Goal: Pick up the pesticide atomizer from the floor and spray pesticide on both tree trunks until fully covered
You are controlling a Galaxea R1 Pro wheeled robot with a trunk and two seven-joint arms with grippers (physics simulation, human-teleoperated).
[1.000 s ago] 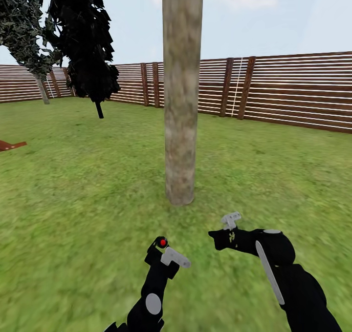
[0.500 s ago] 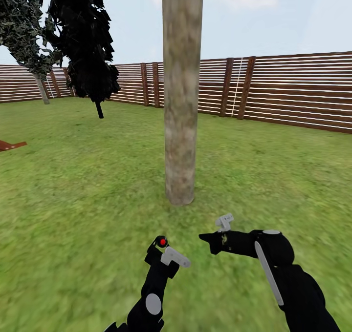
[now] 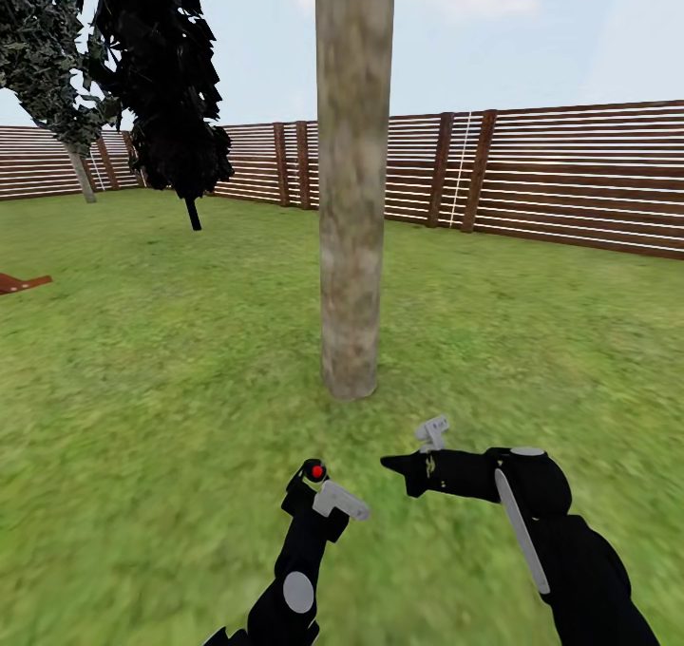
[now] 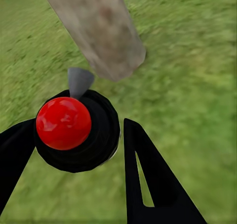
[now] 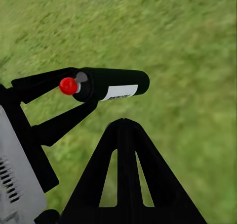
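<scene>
Left hand [image 3: 318, 486] was clamped on the pesticide atomizer [image 3: 313, 473], a black can with a red top, held low over the lawn [image 3: 142, 389] a short way before the tree trunk [image 3: 353, 199]. From the left wrist view the red cap [image 4: 63, 123] faced the camera between the dark fingers [image 4: 148, 179], its grey nozzle aimed toward the trunk's foot [image 4: 106, 41]. From the right wrist view the can [image 5: 111, 83] lay sideways in the left hand's fingers, a white label on its side. Right hand [image 3: 404, 456] hung just beside the left one, pointing toward it, not touching the can; whether its fingers were apart could not be told. Behind the trunk ran a brown slatted fence [image 3: 570, 176], with a black-leaved tree [image 3: 161, 76] well apart to the left.
</scene>
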